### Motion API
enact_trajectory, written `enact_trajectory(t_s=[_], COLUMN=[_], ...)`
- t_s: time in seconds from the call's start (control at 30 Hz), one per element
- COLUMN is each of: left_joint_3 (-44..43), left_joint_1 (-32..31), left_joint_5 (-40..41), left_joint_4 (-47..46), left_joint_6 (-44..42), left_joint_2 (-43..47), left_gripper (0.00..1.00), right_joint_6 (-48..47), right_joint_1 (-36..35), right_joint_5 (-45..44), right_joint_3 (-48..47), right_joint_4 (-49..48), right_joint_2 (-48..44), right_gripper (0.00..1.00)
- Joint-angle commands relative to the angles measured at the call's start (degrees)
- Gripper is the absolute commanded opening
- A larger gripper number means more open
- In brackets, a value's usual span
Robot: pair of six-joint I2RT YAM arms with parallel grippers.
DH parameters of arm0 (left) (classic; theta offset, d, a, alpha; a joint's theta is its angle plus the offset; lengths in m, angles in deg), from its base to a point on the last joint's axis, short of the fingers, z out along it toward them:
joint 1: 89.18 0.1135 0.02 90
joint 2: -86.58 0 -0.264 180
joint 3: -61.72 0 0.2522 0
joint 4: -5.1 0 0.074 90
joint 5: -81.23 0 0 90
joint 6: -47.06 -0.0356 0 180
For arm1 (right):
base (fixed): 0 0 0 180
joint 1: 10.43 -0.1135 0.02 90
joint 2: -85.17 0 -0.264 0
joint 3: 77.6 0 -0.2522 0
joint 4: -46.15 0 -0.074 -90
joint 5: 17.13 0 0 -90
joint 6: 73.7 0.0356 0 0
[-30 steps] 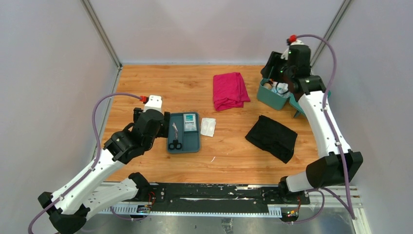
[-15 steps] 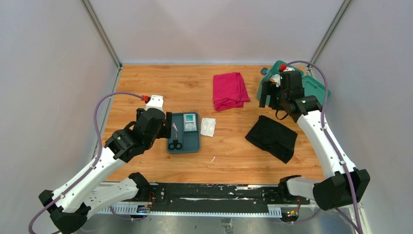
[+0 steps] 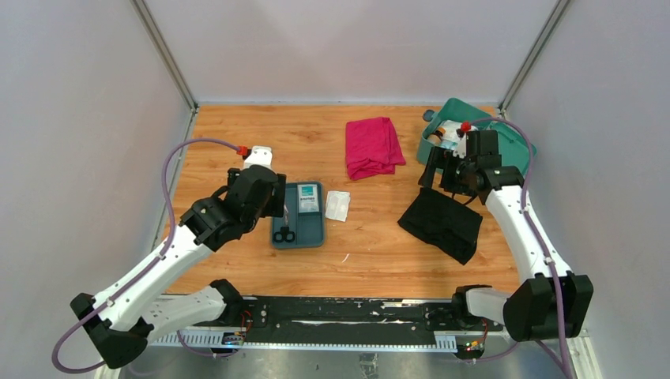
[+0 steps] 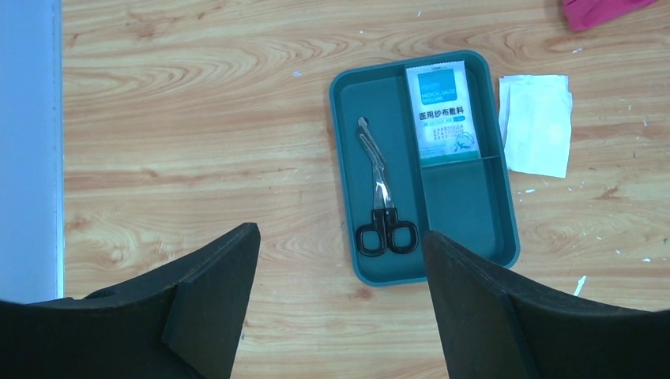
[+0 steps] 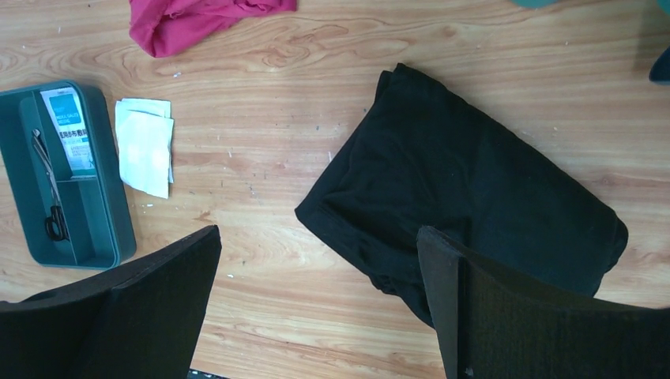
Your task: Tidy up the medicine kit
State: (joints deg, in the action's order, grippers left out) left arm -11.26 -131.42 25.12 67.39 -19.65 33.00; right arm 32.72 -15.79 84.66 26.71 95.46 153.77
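Note:
A teal tray [image 3: 314, 235] lies left of centre and holds black-handled scissors [image 3: 284, 225] and a blue-white gauze packet [image 3: 306, 200]. In the left wrist view the tray [image 4: 466, 213], scissors [image 4: 382, 197] and packet [image 4: 442, 112] show the same. A white gauze pad [image 3: 338, 205] lies just right of the tray; it also shows in the left wrist view [image 4: 537, 122]. A teal medicine box [image 3: 506, 144] with items stands at the back right. My left gripper [image 4: 340, 272] is open and empty above the tray's near-left side. My right gripper [image 5: 320, 276] is open and empty above the black cloth.
A black cloth [image 3: 441, 223] lies right of centre, seen large in the right wrist view [image 5: 466, 205]. A pink cloth [image 3: 371, 146] lies at the back centre. Grey walls stand close on both sides.
My right arm has swung down from over the teal medicine box to above the black cloth. My left arm has shifted slightly right and forward, toward the tray.

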Motion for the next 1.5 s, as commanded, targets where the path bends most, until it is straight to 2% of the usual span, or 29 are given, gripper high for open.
enact_trajectory(t_s=[0.0, 0.13, 0.3, 0.5, 0.7, 0.9, 1.03, 1.2, 1.47], left_joint_3=[-2.6, -3.4, -3.3, -6.5, -11.3, -14.3, -14.6, -15.6, -16.7], left_joint_1=[-0.4, -0.4, -0.4, -0.4, -0.4, -0.1, 1.4, 2.1, 3.1], left_joint_5=[0.7, -0.5, -3.4, -10.2, -16.5, -17.9, -23.0, -29.2, -30.6], left_joint_4=[-1.2, -3.0, -7.6, -14.2, -19.6, -23.0, -25.8, -28.1, -27.9], left_joint_6=[0.9, 0.6, 0.3, -1.2, -1.9, -2.0, -0.3, -0.4, 0.5], left_joint_2=[-1.8, -4.2, -7.4, -14.5, -26.6, -37.8, -43.2, -48.1, -53.2], left_gripper=[0.81, 0.81, 0.81, 0.81, 0.81, 0.8, 0.79, 0.78, 0.77], right_joint_6=[-1.5, -2.1, -1.7, 8.9, 17.7, 17.7, 18.0, 18.1, 18.4], right_joint_1=[1.7, 1.7, 1.6, 1.5, 0.0, -7.9, -12.0, -13.6, -13.8], right_joint_5=[1.7, -1.8, 4.4, 9.3, 13.4, 11.5, 9.0, 8.5, 7.9], right_joint_3=[2.1, 3.0, 2.7, 10.9, 17.3, 15.7, 15.0, 14.8, 15.4], right_joint_4=[0.6, 1.9, 1.3, -10.6, -18.7, -18.1, -18.1, -17.9, -17.7], right_joint_2=[-1.1, -1.5, 1.0, -1.0, -0.7, 3.9, 5.2, 7.0, 8.1], right_gripper=[0.99, 0.99, 0.98, 0.96, 0.89, 0.84, 0.84, 0.82, 0.81])
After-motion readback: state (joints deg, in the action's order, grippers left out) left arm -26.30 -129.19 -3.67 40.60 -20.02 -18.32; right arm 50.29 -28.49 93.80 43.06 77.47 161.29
